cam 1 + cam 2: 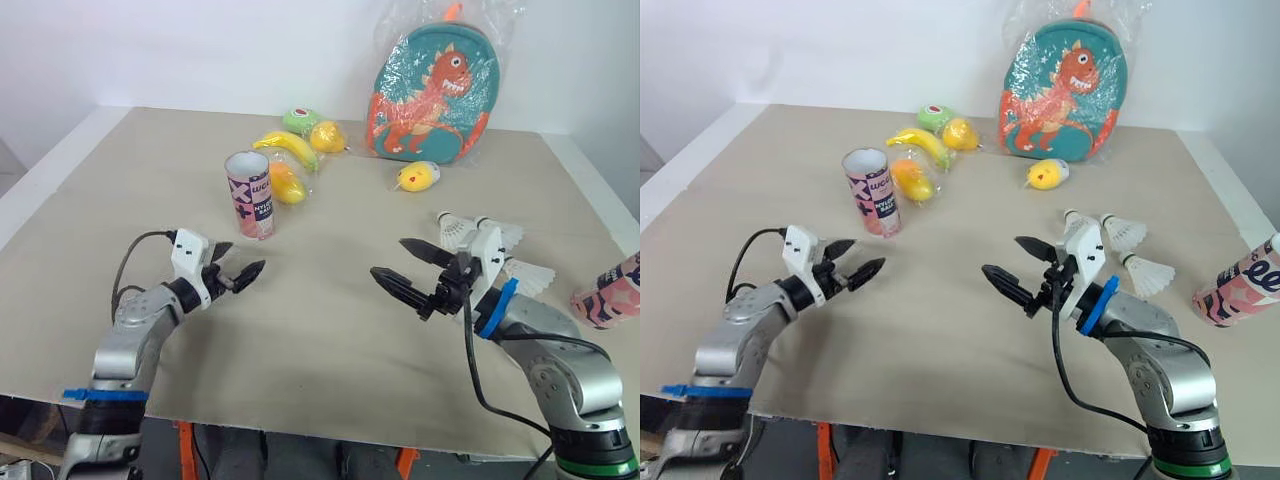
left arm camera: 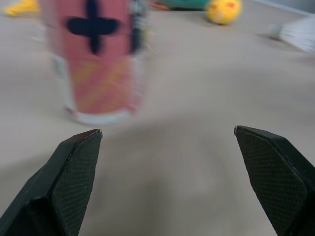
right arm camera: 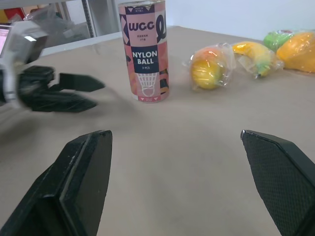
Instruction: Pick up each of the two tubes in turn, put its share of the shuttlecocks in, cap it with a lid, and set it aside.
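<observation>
A pink open-topped tube [image 1: 250, 194] stands upright left of the table's centre; it also appears as the tube [image 3: 147, 50] in the right wrist view and the tube [image 2: 96, 59] in the left wrist view. My left gripper [image 1: 238, 268] is open, a short way in front of it and empty. A second pink tube [image 1: 610, 293] stands upright at the right edge. Several white shuttlecocks [image 1: 505, 240] lie on the table behind my right gripper [image 1: 404, 268], which is open and empty near the centre.
A dinosaur backpack in plastic [image 1: 430, 90] leans at the back. Bagged toy fruit, a banana [image 1: 287, 146], an orange [image 1: 286, 183] and a yellow chick toy [image 1: 417, 177], lie between it and the left tube. The table's front edge [image 1: 300, 420] is close below both arms.
</observation>
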`<state>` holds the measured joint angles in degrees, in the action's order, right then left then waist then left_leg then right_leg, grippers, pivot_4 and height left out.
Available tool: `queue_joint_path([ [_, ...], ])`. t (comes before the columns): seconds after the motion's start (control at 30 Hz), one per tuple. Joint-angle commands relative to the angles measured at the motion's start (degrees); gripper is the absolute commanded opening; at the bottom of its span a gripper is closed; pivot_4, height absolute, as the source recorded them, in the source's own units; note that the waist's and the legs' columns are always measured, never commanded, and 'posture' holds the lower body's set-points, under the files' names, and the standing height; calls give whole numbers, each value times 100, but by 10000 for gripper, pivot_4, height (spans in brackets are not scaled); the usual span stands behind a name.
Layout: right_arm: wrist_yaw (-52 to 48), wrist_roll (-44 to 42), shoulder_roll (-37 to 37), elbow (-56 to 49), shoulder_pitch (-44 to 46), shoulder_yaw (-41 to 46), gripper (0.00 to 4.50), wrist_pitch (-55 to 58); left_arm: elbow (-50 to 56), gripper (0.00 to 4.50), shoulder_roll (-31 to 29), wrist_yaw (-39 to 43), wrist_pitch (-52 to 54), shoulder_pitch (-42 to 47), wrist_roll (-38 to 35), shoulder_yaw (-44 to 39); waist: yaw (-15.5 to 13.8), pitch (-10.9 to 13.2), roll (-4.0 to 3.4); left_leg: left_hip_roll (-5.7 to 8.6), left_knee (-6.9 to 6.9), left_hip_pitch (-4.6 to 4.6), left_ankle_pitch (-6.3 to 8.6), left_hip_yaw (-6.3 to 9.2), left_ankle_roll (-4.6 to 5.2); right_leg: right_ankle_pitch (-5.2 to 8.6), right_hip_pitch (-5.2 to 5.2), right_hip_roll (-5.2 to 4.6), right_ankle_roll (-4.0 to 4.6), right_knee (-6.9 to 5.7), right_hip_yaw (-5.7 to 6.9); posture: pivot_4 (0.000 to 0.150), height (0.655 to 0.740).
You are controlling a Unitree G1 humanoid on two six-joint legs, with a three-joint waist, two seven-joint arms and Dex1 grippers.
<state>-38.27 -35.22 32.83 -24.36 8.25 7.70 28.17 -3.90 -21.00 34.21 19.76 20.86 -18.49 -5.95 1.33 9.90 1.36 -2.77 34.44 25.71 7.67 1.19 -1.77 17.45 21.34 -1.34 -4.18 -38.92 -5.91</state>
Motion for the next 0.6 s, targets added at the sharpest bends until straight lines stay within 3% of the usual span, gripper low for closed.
queue_joint_path([
  [0.03, 136, -68, -63, -418, -168, 201, 44712, -100, -647, 45000, 9, -177, -359, 437, 177, -106, -1, 0, 0, 0, -1, 0, 0, 2, 0, 0, 0, 1, 1, 0, 1, 1500, 7302],
  [0.6, 528, -185, -25, -1169, -658, 409, 44712, 29, -4161, 45000, 174, 675, -1921, 2703, 655, 183, -6, 2, 7, 3, 2, 11, -2, 9, -2, 1, 2, 1, -11, -1, 10, 1500, 7302],
])
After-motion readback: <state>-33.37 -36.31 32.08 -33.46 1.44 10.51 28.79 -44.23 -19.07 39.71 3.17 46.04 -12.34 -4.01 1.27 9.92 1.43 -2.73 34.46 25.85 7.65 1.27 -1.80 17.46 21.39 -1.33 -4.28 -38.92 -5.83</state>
